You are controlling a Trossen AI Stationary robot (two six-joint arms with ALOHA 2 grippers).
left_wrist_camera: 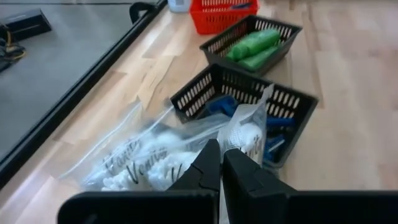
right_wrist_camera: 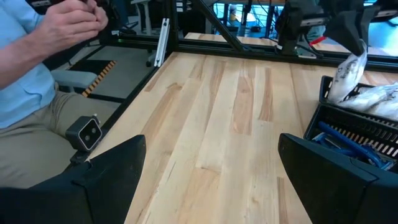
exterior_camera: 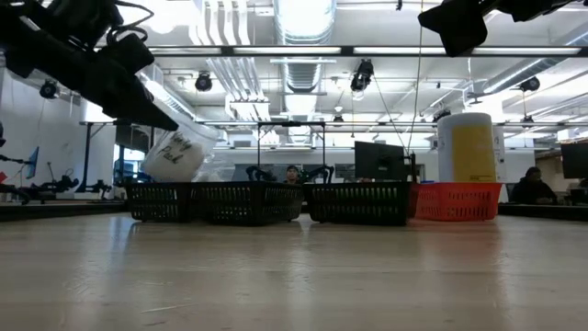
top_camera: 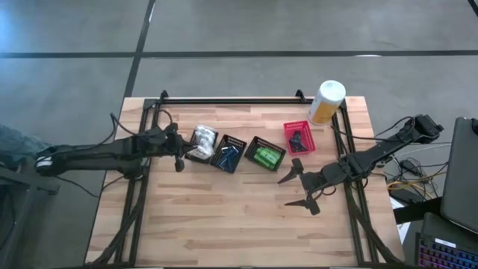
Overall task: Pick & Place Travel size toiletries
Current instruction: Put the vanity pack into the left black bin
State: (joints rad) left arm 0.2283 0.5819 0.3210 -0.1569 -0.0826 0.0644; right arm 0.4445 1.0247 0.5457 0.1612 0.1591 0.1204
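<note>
A row of small mesh baskets crosses the table's middle. The leftmost basket holds clear-wrapped white packets (top_camera: 203,142), the black one next to it (top_camera: 230,153) blue items, a third (top_camera: 265,155) green packets, and the red one (top_camera: 299,138) a dark item. My left gripper (top_camera: 179,158) reaches in from the table's left and is shut on one clear packet of white lumps (left_wrist_camera: 245,132), right at the white pile (left_wrist_camera: 143,163). My right gripper (top_camera: 287,192) stands open over bare wood near the right side, holding nothing. My left gripper pinches the clear packet by an edge of its wrapping (left_wrist_camera: 231,149) between its two shut fingertips. The fingers slant down from the table's left side. The packet hangs tilted below them (exterior_camera: 175,154) over the leftmost basket. Whether its lower end rests on the pile I cannot tell.
A tall white-and-yellow canister (top_camera: 326,101) stands at the far right, behind the red basket. A black frame rail (top_camera: 231,99) runs along the far edge. Bare wood lies toward the near edge. A person sits beyond the table's near edge.
</note>
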